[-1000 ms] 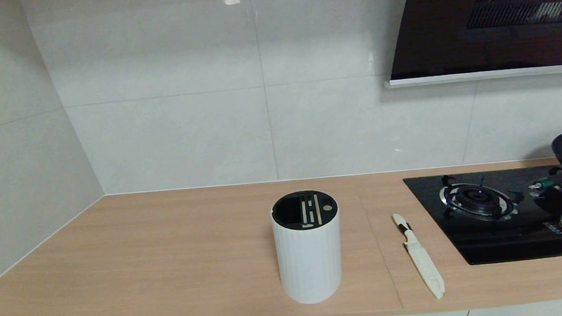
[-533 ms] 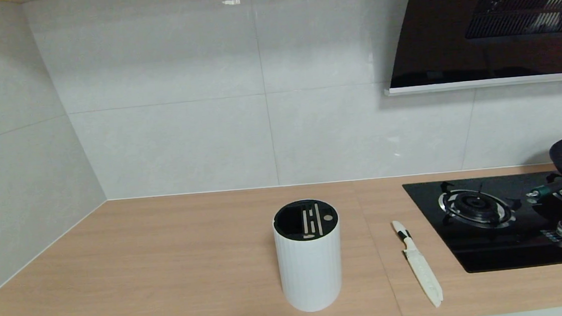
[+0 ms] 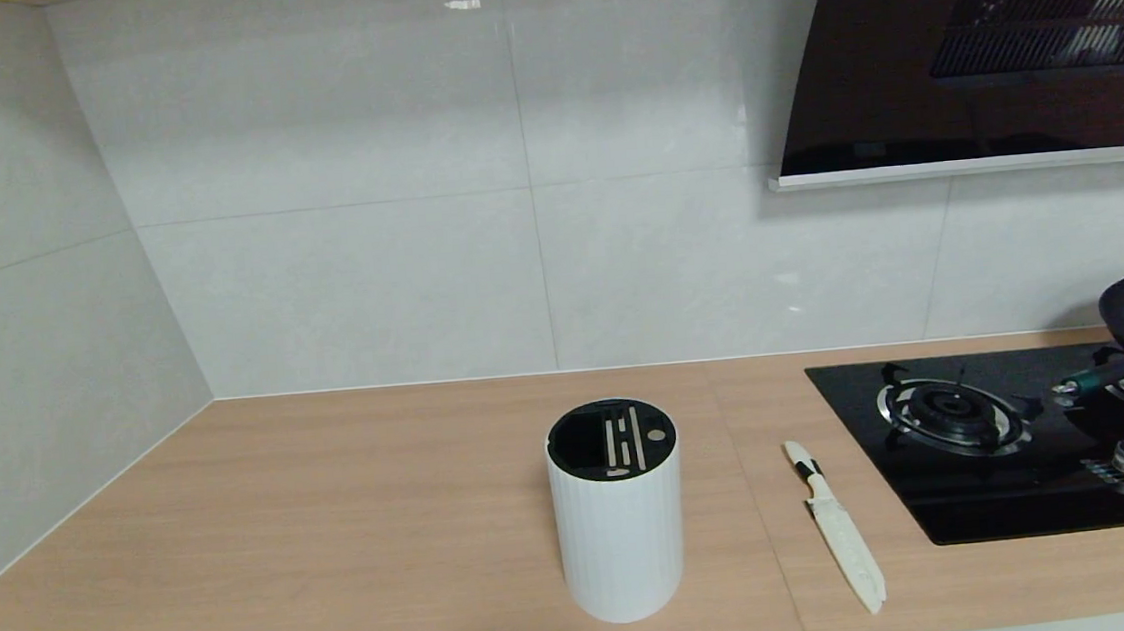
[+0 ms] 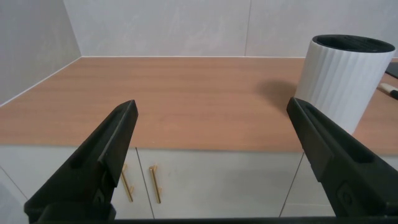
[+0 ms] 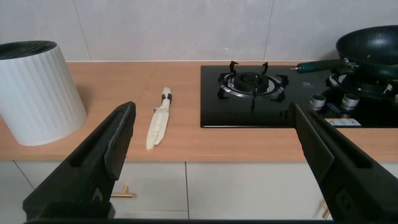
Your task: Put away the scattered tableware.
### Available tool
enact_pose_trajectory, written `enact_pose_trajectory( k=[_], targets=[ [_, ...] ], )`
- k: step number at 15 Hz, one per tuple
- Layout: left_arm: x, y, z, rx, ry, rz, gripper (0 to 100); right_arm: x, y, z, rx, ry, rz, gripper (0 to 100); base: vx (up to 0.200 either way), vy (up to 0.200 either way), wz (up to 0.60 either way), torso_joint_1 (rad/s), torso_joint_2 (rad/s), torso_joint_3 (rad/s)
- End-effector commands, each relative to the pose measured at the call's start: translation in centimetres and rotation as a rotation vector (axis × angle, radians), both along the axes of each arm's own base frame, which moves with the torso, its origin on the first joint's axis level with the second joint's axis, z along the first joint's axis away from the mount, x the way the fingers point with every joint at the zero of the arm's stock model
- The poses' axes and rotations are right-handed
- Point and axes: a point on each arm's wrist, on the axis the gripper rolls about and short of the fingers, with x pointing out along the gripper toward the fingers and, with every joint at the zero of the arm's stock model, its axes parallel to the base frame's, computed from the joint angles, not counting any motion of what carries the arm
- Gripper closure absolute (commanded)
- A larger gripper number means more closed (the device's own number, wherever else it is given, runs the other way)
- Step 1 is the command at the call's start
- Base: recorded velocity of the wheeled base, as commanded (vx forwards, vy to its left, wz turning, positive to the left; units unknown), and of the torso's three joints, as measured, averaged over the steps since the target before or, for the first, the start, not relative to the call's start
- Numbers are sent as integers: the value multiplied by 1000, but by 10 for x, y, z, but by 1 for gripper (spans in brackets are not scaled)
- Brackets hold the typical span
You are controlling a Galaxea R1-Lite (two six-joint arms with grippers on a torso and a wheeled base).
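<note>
Hanging both my claws spread wide apart, I am gripping nothing and touching nothing. My left claw (image 4: 214, 165) is hovering off the front edge of the wooden countertop (image 4: 186, 99), its fingers (image 4: 93, 168) gaping fully. The white ribbed knife block (image 4: 345, 78) is standing upright ahead of it and toward my right, its black slotted top facing up. My right claw (image 5: 214, 165) is hovering before the same edge, its jaws just as far open. The cream knife (image 5: 159, 121) is lying flat on the countertop ahead of this claw, handle pointing away from me, apart from both fingers. It is resting between the knife block on the claw's left and the black gas hob (image 5: 249, 99) on its right, where a dark wok (image 5: 370, 43) is sitting on the far burner.
</note>
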Motion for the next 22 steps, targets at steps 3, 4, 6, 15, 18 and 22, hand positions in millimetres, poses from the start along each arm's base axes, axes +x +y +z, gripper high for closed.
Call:
enact_pose_trajectory(
  k=[3,4,6,15,18,22],
  targets=[
    [0,0,0,0,-1,1,0,0,0,2,-1,-6,1,0,0,0,0,0,0,0],
    [0,0,0,-1,-1,1,0,-7,0,23,12,-88,22,0,0,0,0,0,0,0],
    [0,0,0,0,-1,1,0,-7,2,42,34,-73,110,0,0,0,0,0,0,0],
    [0,0,0,0,-1,1,0,110,14,85,75,522,313,0,0,0,0,0,0,0],
    [0,0,0,-1,-1,1,0,151,23,84,66,593,342,0,0,0,0,0,0,0],
    [0,0,0,-1,-1,1,0,225,35,61,62,678,341,0,0,0,0,0,0,0]
  ],
)
